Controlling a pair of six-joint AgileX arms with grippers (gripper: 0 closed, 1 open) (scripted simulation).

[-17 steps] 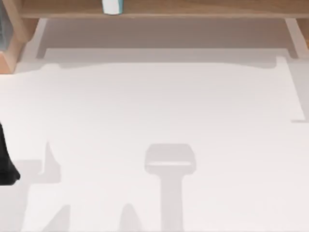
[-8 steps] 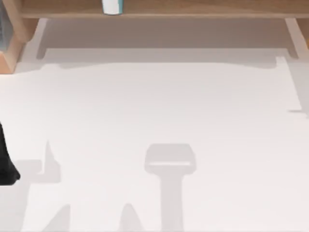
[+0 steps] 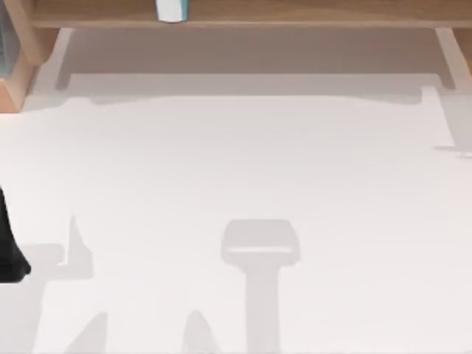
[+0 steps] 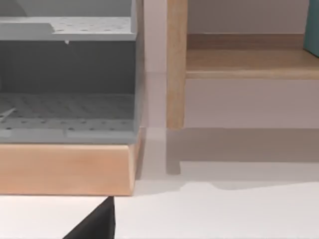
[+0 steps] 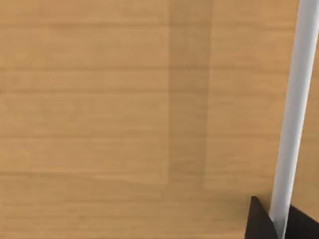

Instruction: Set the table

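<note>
Right hand [image 5: 278,227] hard against wooden shelf [image 5: 99,99], clamped on thin white strip [image 5: 294,99], long axis running away from grip; desk [image 3: 243,162] lies before shelf. Left arm [image 3: 9,254] parked, grip unreadable.

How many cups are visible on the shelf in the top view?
1: a white-and-teal cup on the wooden shelf at the far edge of the table, left of centre. The frame crops the shelf, so more may be hidden.

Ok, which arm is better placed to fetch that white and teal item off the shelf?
Probably left. The item sits left of centre on the wooden shelf, and the left arm is at the table's left edge, its wrist camera facing that shelf.
</note>
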